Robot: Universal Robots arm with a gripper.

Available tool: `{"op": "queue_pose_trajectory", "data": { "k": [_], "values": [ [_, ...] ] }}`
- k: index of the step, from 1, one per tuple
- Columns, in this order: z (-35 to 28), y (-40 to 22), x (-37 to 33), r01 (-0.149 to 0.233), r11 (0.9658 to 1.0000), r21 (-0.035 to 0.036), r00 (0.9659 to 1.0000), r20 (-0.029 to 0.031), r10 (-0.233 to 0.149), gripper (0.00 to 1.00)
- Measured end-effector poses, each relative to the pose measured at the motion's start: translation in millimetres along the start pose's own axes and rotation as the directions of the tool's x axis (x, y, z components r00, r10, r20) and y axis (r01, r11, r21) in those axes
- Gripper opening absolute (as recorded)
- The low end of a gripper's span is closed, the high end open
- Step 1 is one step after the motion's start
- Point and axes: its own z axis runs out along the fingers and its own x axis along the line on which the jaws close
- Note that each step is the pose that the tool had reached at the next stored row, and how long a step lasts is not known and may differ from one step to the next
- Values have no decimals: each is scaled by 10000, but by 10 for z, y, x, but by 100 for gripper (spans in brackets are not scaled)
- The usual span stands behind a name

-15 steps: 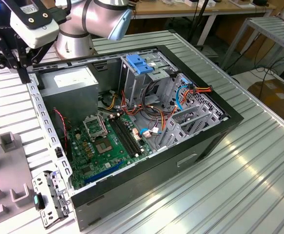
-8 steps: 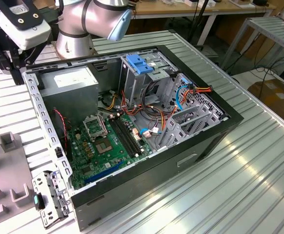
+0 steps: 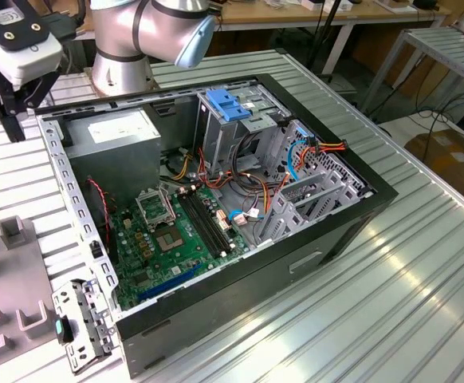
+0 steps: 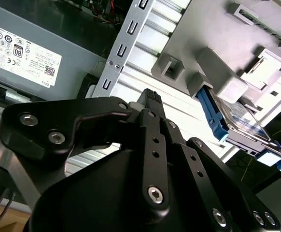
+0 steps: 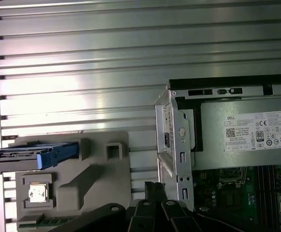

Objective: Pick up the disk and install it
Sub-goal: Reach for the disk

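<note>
Case (image 3: 328, 243) lies open on the table (image 3: 423, 303); just outside it a grey holder (image 5: 97, 174) has the disk (image 5: 44, 155) standing on edge in a slot, untouched. Gripper (image 5: 152, 186) hangs over the gap between holder and case, jaws seemingly together on nothing. I judge the pick not yet begun: it calls for opening them and squaring to the disk's rails.

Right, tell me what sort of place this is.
Probably a robotics lab or workshop: a silver robot arm stands by an open black desktop computer case on a ribbed aluminium table, with wooden workbenches behind.
</note>
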Motion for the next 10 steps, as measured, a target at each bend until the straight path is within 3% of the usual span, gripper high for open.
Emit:
{"op": "queue_pose_trajectory", "data": {
  "k": [7,10],
  "values": [
    [-3,17,146,-1,10000,0,10000,0,1,11],
    [-3,26,173,-6,10000,0,10000,0,6,11]
  ]
}}
